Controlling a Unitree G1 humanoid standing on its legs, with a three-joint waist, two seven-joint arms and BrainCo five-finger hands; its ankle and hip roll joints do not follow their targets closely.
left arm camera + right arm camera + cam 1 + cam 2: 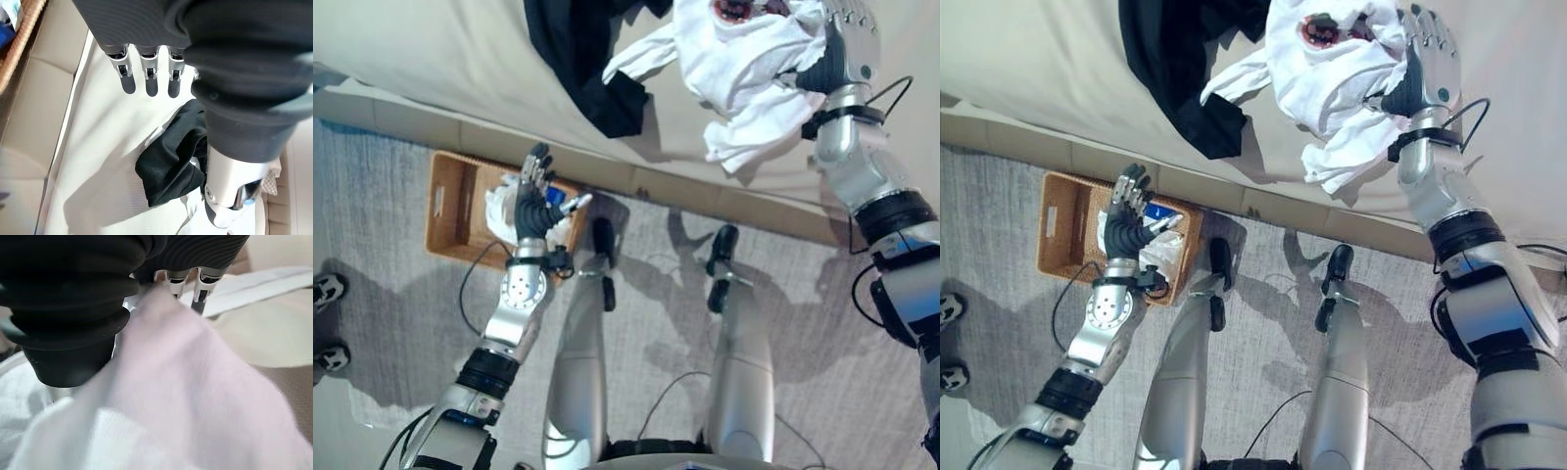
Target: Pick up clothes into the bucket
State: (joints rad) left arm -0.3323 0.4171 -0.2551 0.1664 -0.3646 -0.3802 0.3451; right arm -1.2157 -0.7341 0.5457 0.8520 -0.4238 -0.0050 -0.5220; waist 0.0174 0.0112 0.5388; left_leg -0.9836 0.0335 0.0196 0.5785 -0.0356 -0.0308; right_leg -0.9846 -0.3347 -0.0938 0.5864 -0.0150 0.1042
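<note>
White cloth, a shirt (pixel 744 69), is bunched against my right hand (pixel 837 59), whose fingers are spread open to grasp it on the bed (pixel 431 49); my left hand (pixel 534 201), fingers relaxed and empty, waits over the wicker basket (pixel 445 201) beneath them.

A pale cream bed sheet (pixel 431 59) with a fine woven texture is spread over a low bed, lit brightly from above. A beige padded bed frame edge (pixel 675 186) in segmented panels is seen running diagonally along the sheet's border. A grey short-pile carpet (pixel 391 304) is laid over the floor below the frame, crossed by soft shadows. Lighter bare flooring (pixel 352 431) is seen at the carpet's edge.
</note>
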